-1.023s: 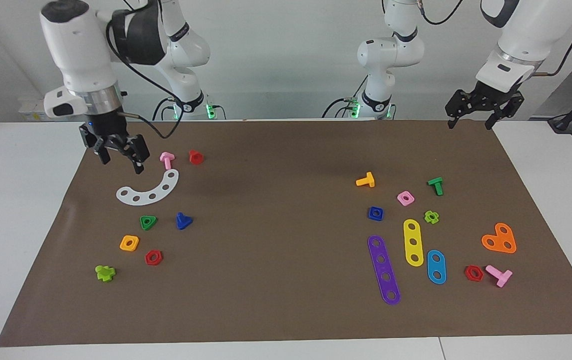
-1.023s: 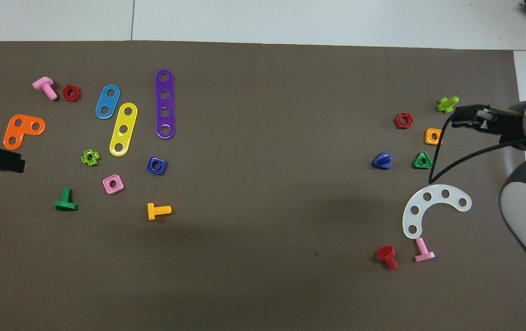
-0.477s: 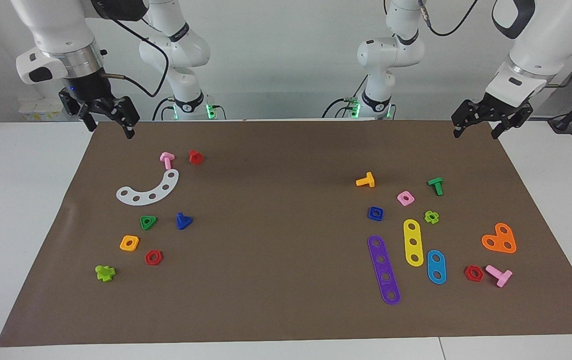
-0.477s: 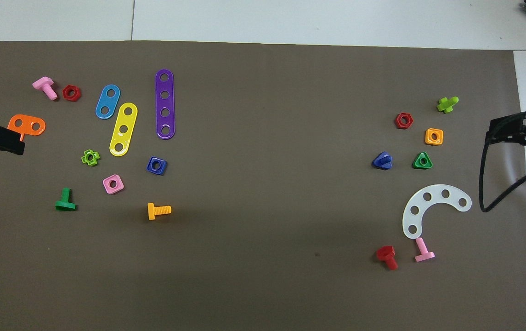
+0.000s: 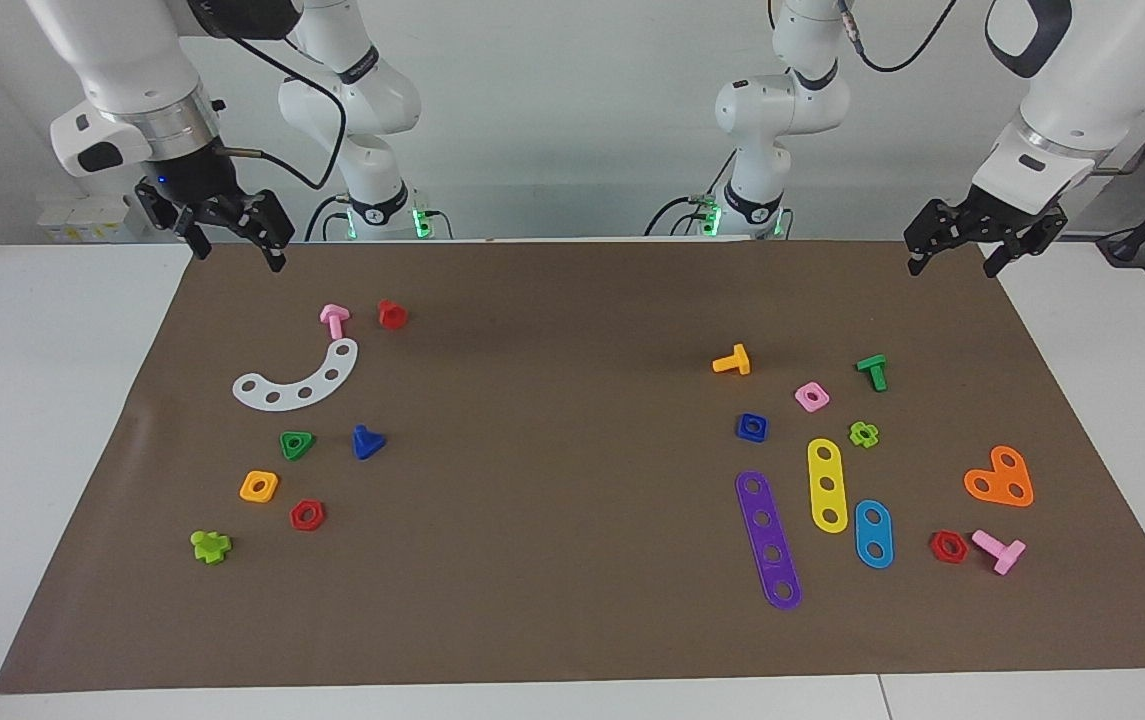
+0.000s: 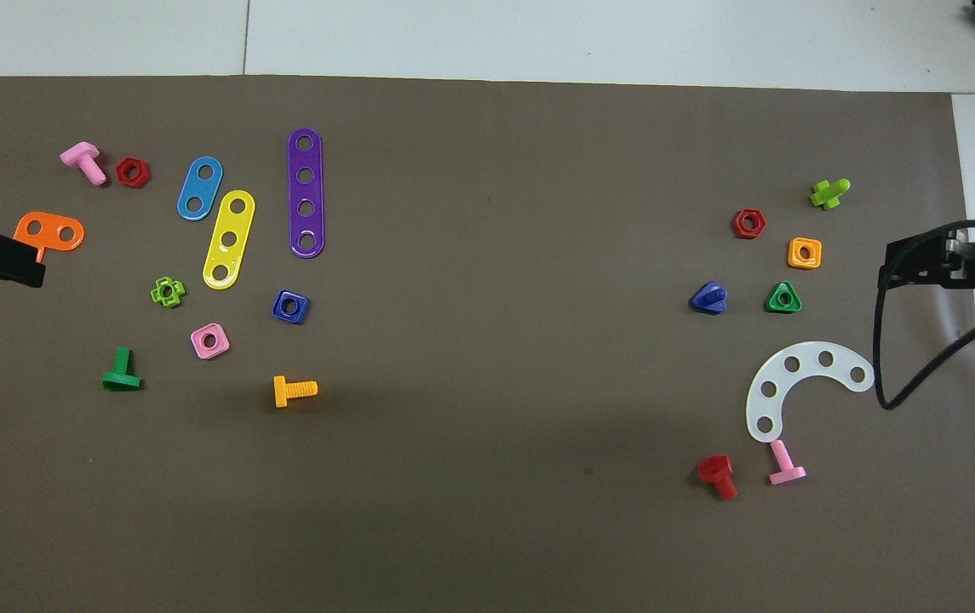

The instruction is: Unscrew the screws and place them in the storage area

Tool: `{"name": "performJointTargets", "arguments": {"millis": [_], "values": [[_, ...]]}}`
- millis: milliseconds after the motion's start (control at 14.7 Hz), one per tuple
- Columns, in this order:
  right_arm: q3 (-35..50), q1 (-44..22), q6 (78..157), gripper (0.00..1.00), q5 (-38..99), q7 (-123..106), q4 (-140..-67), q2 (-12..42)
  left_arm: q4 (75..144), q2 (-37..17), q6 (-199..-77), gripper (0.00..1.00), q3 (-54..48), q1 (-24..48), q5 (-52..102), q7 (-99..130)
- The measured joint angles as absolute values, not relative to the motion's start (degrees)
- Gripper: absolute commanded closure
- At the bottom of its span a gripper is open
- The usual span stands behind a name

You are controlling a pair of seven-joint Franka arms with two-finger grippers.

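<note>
I am viewing the blue bolt (image 5: 367,442) lying on the brown paper mat (image 5: 552,560) toward my right arm's end of the table. It is resting on its triangular head, its short stem pointing up at a tilt. Its matching blue square nut (image 5: 751,427) is lying flat, round hole facing up, toward my left arm's end, well apart from the bolt. The two parts are lying separated, each sitting on bare mat amid small coloured pieces.
</note>
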State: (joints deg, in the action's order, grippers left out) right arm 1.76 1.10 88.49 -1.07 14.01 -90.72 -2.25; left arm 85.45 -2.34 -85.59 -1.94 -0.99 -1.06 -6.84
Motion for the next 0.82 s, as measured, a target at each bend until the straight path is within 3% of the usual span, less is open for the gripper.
{"name": "performJointTargets", "arguments": {"millis": [818], "values": [[1.8, 1.1, 88.5, 0.0, -1.1, 14.0, -92.0, -2.7, 85.9, -2.3, -85.0, 0.0, -2.1, -1.0, 1.3, -6.9]]}}
